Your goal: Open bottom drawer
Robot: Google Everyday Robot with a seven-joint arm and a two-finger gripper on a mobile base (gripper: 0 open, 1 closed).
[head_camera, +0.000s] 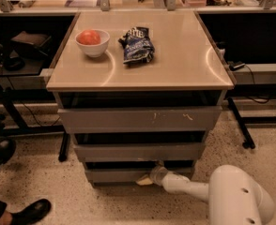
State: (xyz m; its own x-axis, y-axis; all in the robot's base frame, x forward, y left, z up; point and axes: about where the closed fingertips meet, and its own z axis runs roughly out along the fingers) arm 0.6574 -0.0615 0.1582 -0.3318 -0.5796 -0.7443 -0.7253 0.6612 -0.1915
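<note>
The bottom drawer (114, 174) is the lowest and narrowest grey front of three under the beige table top, near the floor. It sits close to the cabinet with a dark gap above it. My gripper (149, 176) reaches in from the lower right on a white arm (222, 196) and is at the drawer's front, right of its middle, around its upper edge. The middle drawer (138, 151) and the wide scratched top drawer (138, 118) are above it.
On the table top (175, 55) are a white bowl with a red fruit (92, 41) and a dark snack bag (136, 45). Black table legs (241, 125) stand at both sides. A person's black shoe (32, 211) is on the floor at the lower left.
</note>
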